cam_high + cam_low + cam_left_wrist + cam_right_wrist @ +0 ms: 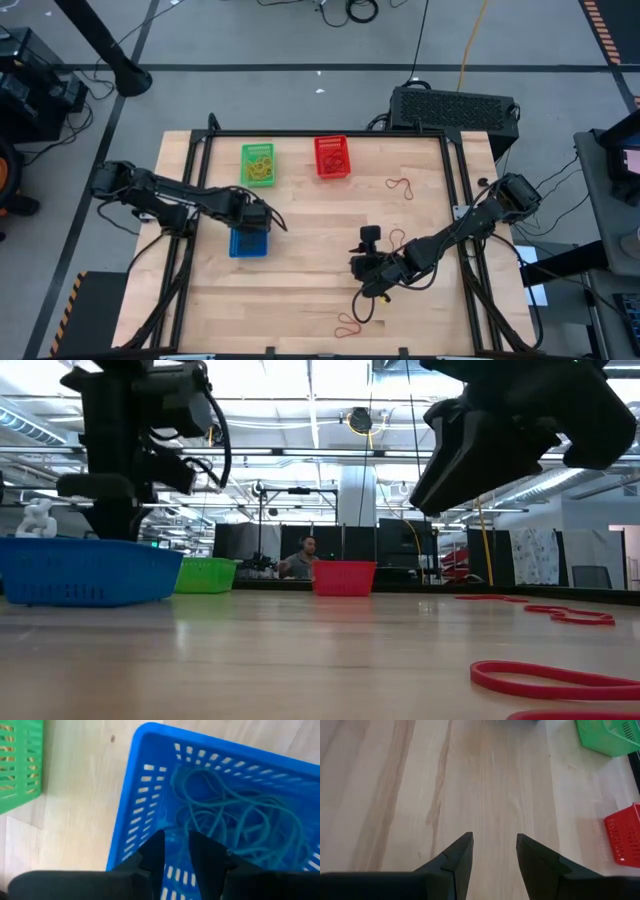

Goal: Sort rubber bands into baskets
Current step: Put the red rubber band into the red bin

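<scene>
Blue mesh basket [150, 785], green basket [258, 164], red basket [332, 157], red rubber bands [560, 680].

Bright, even indoor light from overhead ceiling fixtures, which glare white in the low view. The wooden table [320, 200] is evenly lit with only soft, faint shadows under the arms. In the low view the nearest red rubber bands [560, 680] look blurred, and the arms overhead are dark silhouettes
</scene>
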